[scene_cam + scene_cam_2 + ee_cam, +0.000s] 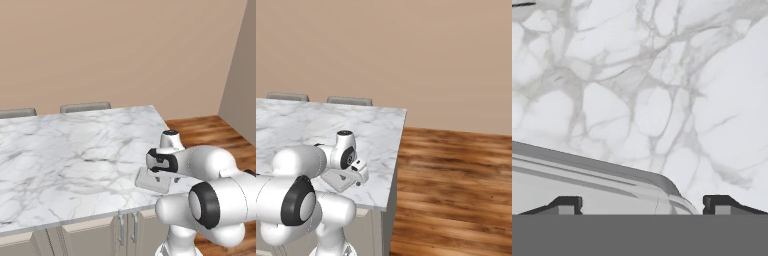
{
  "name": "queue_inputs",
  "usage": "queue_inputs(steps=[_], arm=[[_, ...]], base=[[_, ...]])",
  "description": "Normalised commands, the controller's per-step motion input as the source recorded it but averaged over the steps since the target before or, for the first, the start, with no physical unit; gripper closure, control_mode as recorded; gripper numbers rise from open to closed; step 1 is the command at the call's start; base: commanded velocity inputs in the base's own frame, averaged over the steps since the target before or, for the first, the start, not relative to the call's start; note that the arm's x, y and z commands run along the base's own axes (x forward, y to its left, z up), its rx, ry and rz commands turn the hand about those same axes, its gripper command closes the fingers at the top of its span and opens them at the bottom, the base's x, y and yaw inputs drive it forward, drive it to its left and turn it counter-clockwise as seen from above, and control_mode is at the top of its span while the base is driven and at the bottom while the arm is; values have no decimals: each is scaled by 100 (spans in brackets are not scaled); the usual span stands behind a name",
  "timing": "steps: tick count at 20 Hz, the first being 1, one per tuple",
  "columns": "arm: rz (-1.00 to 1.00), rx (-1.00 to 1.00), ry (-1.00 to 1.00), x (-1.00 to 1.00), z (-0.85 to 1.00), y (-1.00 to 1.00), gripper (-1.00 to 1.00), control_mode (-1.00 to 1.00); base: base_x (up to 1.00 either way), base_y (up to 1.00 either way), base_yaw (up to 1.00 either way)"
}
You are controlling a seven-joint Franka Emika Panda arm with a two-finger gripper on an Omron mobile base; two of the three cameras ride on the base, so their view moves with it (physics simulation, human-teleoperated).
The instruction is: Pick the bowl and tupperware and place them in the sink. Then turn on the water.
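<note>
A white marble counter (pixel 70 150) runs beneath a bare tan wall (pixel 125 50), with wood flooring (pixel 456 190) past its right end and two grey chair backs (pixel 85 106) along its far edge. One tupperware (pixel 151 181) lies flat near the counter's front right corner. One gripper (pixel 642 204) hangs just above it, fingers (pixel 567 204) spread wide and holding nothing.

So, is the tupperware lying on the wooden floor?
No, the tupperware lies flat on the white marble counter, near its front right corner, under the gripper.
</note>
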Motion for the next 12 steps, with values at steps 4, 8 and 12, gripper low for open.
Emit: queue_inputs(steps=[4,8,12], arm=[[0,0,0,0,-13,0,-100,-100],[0,0,0,0,0,0,-100,-100],[0,0,0,0,0,0,-100,-100]], base=[[0,0,0],[0,0,0],[0,0,0]])
